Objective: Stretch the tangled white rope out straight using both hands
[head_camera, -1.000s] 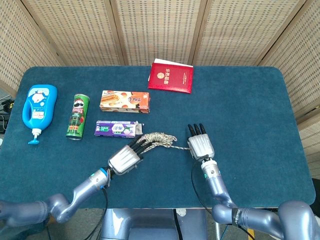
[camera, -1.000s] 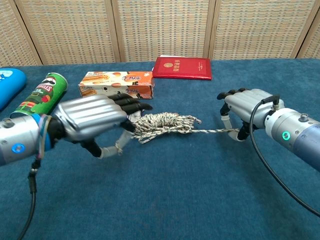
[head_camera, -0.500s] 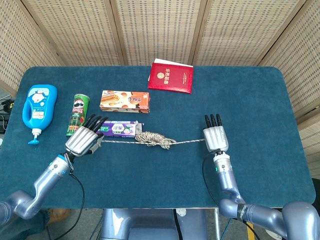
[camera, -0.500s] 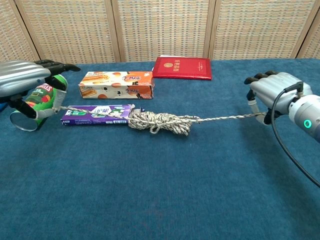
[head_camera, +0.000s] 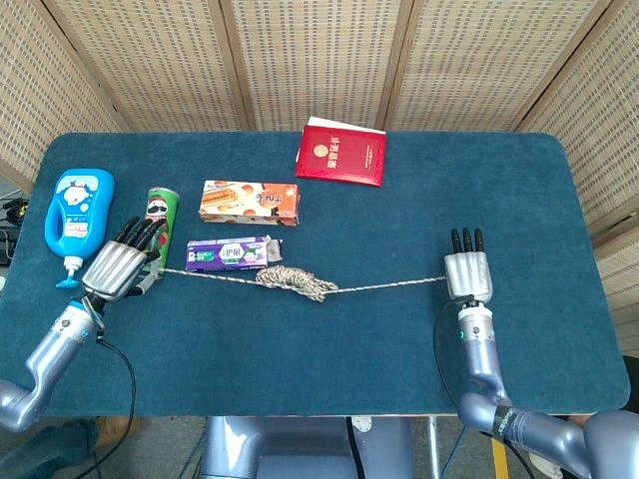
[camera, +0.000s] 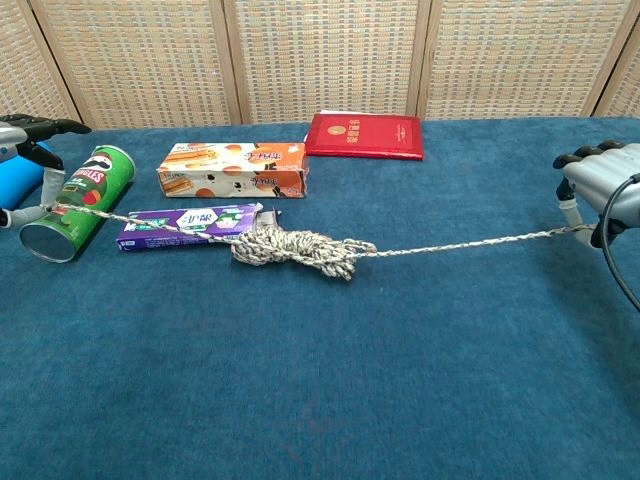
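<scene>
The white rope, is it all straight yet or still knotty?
Partly. Each end of the white rope is pulled out: the left hand holds one, the right hand the other. A tangled clump sits beside the purple box. That clump needs pulling out.

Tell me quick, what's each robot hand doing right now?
Left robot hand: holding one end of the white rope.
Right robot hand: holding the other end.

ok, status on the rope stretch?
Left robot hand and right robot hand each hold a rope end. White rope taut on both sides, tangled bundle mid-span. Rope crosses the green can and the purple box.
</scene>
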You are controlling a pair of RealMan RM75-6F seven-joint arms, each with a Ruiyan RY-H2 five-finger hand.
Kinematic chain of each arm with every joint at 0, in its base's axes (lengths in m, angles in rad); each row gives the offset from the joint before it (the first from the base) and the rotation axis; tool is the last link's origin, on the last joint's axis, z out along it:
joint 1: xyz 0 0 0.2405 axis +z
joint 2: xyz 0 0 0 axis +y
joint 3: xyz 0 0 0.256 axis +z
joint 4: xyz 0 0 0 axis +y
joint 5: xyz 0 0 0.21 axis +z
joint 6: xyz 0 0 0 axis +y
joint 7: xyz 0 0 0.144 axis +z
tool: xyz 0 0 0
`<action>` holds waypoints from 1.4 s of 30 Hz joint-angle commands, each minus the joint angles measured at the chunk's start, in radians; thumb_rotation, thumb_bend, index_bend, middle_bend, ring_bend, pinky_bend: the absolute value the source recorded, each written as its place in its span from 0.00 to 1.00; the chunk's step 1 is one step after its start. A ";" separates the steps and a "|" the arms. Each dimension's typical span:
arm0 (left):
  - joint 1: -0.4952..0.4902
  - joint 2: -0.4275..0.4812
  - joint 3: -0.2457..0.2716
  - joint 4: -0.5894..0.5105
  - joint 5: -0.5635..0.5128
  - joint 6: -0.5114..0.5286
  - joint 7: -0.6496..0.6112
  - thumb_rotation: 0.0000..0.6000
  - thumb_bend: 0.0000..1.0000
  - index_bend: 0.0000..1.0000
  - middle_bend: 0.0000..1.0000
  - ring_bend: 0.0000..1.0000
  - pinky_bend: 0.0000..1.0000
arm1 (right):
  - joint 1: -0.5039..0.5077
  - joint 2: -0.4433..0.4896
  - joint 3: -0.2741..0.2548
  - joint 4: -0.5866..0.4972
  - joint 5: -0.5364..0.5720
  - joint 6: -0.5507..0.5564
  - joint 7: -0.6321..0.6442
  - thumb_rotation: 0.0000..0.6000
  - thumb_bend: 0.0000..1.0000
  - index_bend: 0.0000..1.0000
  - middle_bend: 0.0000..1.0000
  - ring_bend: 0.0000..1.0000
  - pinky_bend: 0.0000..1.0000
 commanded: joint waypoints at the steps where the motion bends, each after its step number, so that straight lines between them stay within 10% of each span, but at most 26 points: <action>1: 0.002 -0.004 -0.002 0.003 0.002 0.001 0.004 1.00 0.50 0.75 0.00 0.00 0.00 | -0.005 0.000 0.002 0.004 0.004 -0.004 0.003 1.00 0.39 0.68 0.07 0.00 0.00; 8: 0.006 -0.004 -0.007 -0.003 0.002 -0.002 0.006 1.00 0.50 0.74 0.00 0.00 0.00 | -0.013 0.000 0.006 0.012 0.006 -0.011 0.012 1.00 0.39 0.68 0.07 0.00 0.00; 10: 0.008 -0.005 -0.006 -0.004 0.003 -0.002 0.005 1.00 0.45 0.55 0.00 0.00 0.00 | -0.016 0.001 0.007 0.008 0.003 -0.011 0.020 1.00 0.39 0.62 0.07 0.00 0.00; 12: 0.012 0.003 -0.002 -0.019 0.007 -0.005 -0.041 1.00 0.18 0.12 0.00 0.00 0.00 | -0.024 0.009 0.010 -0.017 -0.012 -0.005 0.053 1.00 0.36 0.39 0.07 0.00 0.00; 14: 0.018 0.019 -0.001 -0.040 0.014 0.006 -0.082 1.00 0.02 0.00 0.00 0.00 0.00 | -0.030 0.020 0.012 -0.043 -0.029 0.005 0.076 1.00 0.27 0.22 0.07 0.00 0.00; 20: 0.087 0.097 -0.008 -0.152 0.027 0.135 -0.099 1.00 0.00 0.00 0.00 0.00 0.00 | -0.076 0.093 0.015 -0.173 -0.137 0.075 0.224 1.00 0.01 0.00 0.00 0.00 0.00; 29: 0.260 0.117 -0.002 -0.268 -0.016 0.336 -0.084 1.00 0.00 0.00 0.00 0.00 0.00 | -0.208 0.222 -0.071 -0.286 -0.373 0.194 0.561 1.00 0.00 0.00 0.00 0.00 0.00; 42: 0.443 0.091 0.067 -0.319 -0.004 0.463 -0.116 1.00 0.00 0.00 0.00 0.00 0.00 | -0.388 0.277 -0.209 -0.234 -0.621 0.427 0.716 1.00 0.00 0.00 0.00 0.00 0.00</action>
